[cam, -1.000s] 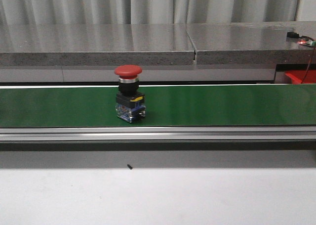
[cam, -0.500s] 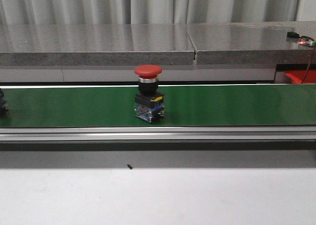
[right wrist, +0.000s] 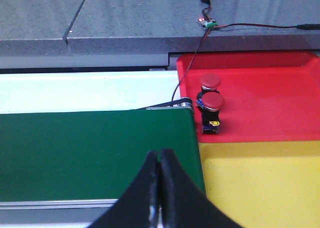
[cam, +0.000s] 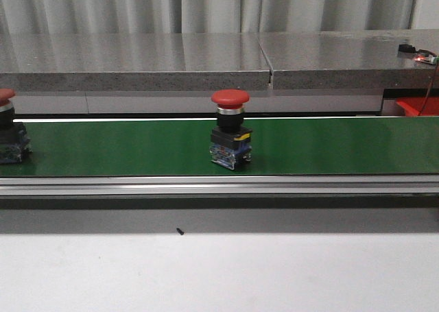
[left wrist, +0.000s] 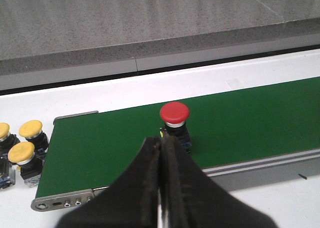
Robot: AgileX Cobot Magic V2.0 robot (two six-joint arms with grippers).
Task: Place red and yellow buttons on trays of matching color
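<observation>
The red button stands upright near the middle of the green belt, further right than half a second ago, and a second red button has come in at the belt's left edge. Two more red buttons stand close together on the red tray, beside the bare yellow tray. Three yellow buttons wait on the white surface off the belt's end. Both the left fingers and the right fingers are pressed together, holding nothing.
</observation>
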